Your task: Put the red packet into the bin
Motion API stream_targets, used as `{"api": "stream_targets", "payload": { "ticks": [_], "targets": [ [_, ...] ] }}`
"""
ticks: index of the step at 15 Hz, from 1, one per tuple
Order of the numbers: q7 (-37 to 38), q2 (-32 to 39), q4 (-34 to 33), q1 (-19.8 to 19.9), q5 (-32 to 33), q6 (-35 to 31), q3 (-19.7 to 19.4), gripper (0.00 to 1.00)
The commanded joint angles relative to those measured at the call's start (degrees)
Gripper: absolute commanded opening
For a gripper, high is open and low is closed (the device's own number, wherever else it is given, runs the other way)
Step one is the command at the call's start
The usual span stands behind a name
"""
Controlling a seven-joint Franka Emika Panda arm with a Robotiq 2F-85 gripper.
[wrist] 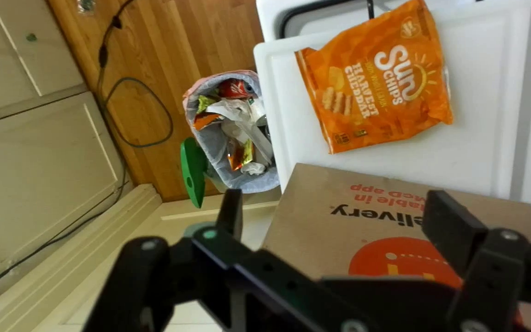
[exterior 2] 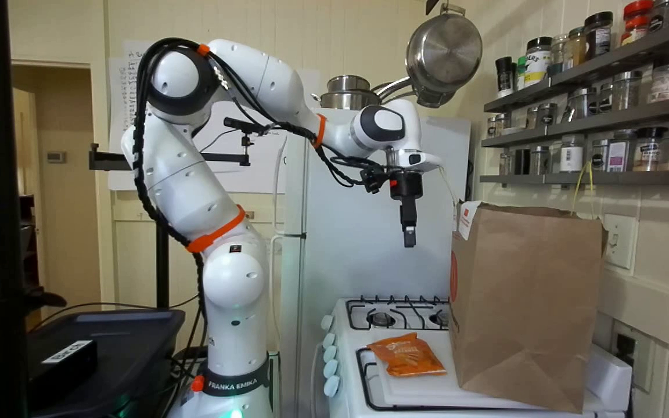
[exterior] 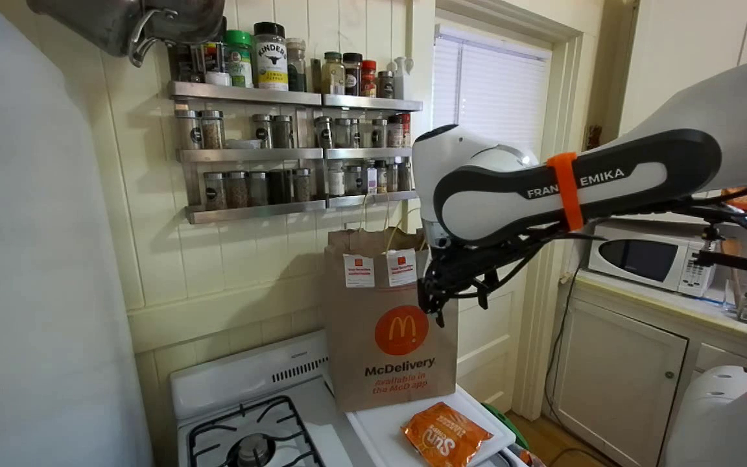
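Observation:
The red packet, an orange Sun Chips bag, lies flat on a white board on the stove in both exterior views [exterior: 446, 434] [exterior 2: 407, 355] and the wrist view [wrist: 378, 78]. The bin [wrist: 214, 150], lined with a pale bag and partly full of wrappers, stands on the floor beside the stove in the wrist view. My gripper is open and empty, pointing down, well above the packet and close to the brown paper bag; it shows in both exterior views [exterior: 435, 311] [exterior 2: 409, 235] and the wrist view [wrist: 337, 203]. The bin is mostly hidden in an exterior view.
The tall brown paper bag [exterior: 390, 350] [exterior 2: 529, 302] stands on the stove, beside the packet and against the back. The white board [wrist: 475, 152] lies under the packet. Spice shelves [exterior: 250, 154] are on the wall above. A green object [wrist: 193, 171] is beside the bin.

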State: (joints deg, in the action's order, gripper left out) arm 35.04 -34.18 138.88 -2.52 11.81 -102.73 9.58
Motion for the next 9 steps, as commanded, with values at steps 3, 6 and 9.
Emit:
{"api": "stream_targets", "payload": {
  "ticks": [3, 6, 9],
  "targets": [
    [-0.90, -2.18, 6.35, 0.37, -4.22, -8.12, 0.41, 1.00],
    [-0.84, -0.66, 4.61, 1.28, -3.29, -6.34, 1.19, 1.00],
    [-0.79, -0.64, 4.28, 1.57, -3.24, -6.33, 1.32, 1.00]
  ]
}}
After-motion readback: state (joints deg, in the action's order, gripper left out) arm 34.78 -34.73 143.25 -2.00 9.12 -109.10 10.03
